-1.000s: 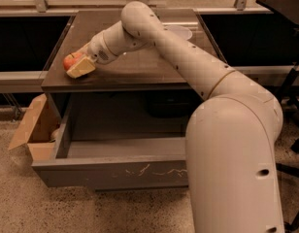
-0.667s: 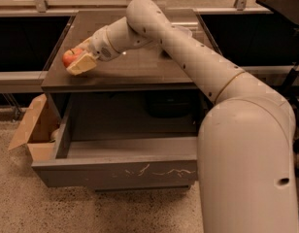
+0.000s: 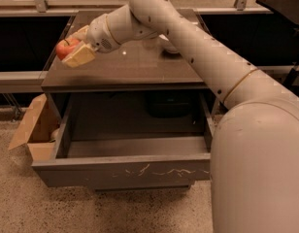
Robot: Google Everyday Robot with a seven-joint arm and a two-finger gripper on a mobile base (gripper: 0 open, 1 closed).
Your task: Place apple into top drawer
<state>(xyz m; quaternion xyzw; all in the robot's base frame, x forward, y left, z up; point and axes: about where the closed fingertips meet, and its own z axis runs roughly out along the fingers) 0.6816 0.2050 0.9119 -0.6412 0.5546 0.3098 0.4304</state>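
Note:
The red-orange apple (image 3: 65, 47) is held between the pale fingers (image 3: 79, 56) of my gripper (image 3: 74, 46), lifted above the left end of the dark cabinet top (image 3: 125, 64). The gripper is shut on the apple. The top drawer (image 3: 125, 171) is pulled out below the cabinet top, its grey front panel marked with pale scratches. Its inside shows a dark object at the back. My arm (image 3: 198, 52) reaches from the lower right across the cabinet.
An open cardboard box (image 3: 30, 130) stands on the speckled floor left of the drawer. A white bowl (image 3: 170, 45) sits on the cabinet top, partly hidden by my arm. Dark bins flank the cabinet on both sides.
The gripper has lifted the apple up off the cabinet top, staying near the left end. The arm has shifted with it.

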